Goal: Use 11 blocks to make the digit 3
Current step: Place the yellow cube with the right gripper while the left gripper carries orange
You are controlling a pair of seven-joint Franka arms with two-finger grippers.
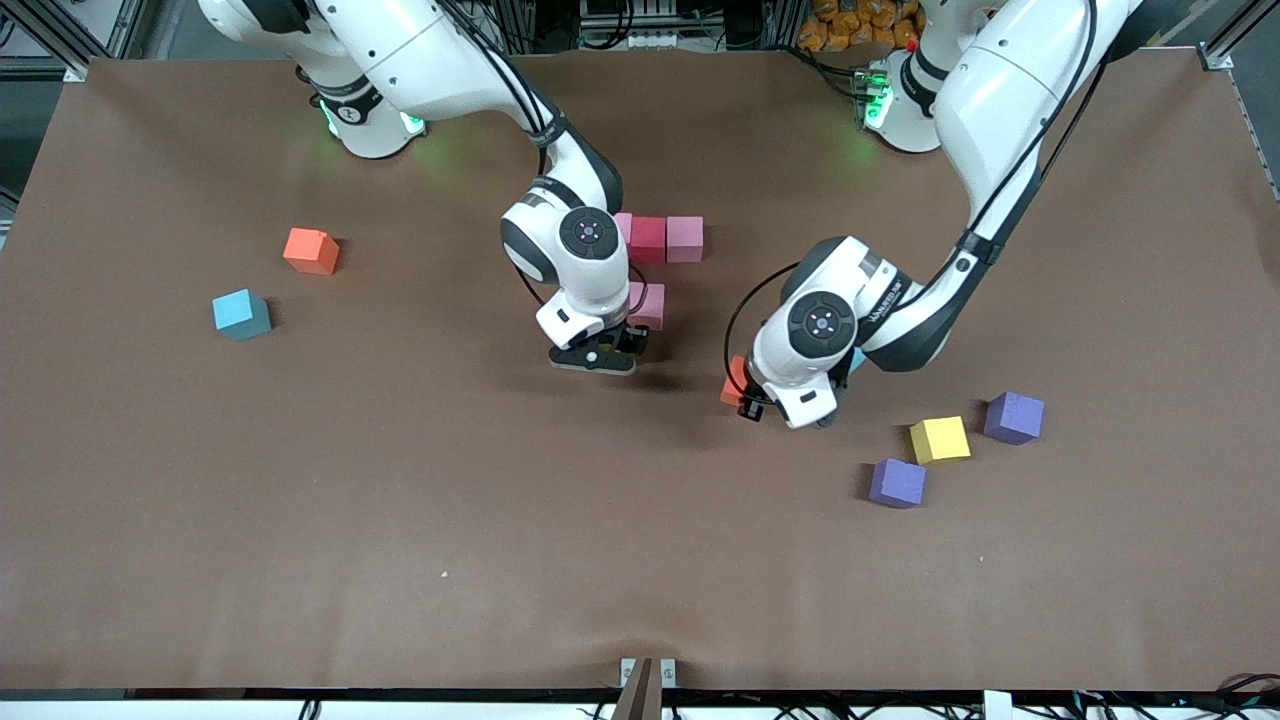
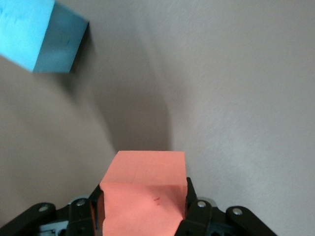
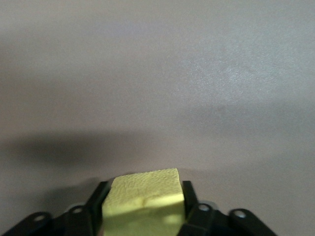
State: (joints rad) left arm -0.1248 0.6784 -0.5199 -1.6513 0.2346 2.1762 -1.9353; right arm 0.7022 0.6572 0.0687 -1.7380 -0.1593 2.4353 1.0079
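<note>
Three blocks stand in a row, pink (image 1: 623, 226), red (image 1: 648, 240) and pink (image 1: 685, 238), with another pink block (image 1: 650, 305) nearer the camera. My right gripper (image 1: 597, 362) is low beside that pink block. A yellow-green block (image 3: 142, 189) sits in the right gripper (image 3: 143, 204), hidden in the front view. My left gripper (image 1: 742, 398) is shut on an orange-red block (image 1: 734, 380) (image 2: 145, 182), both fingers (image 2: 193, 199) pressed into its sides. A light blue block (image 2: 39, 34) (image 1: 858, 358) lies close by, mostly under the left arm.
Loose blocks at the left arm's end are yellow (image 1: 940, 438) and two purple (image 1: 1013, 417) (image 1: 897, 483). An orange block (image 1: 311, 251) and a light blue one (image 1: 241, 314) lie toward the right arm's end. Bare brown table (image 1: 500, 550) stretches nearer the camera.
</note>
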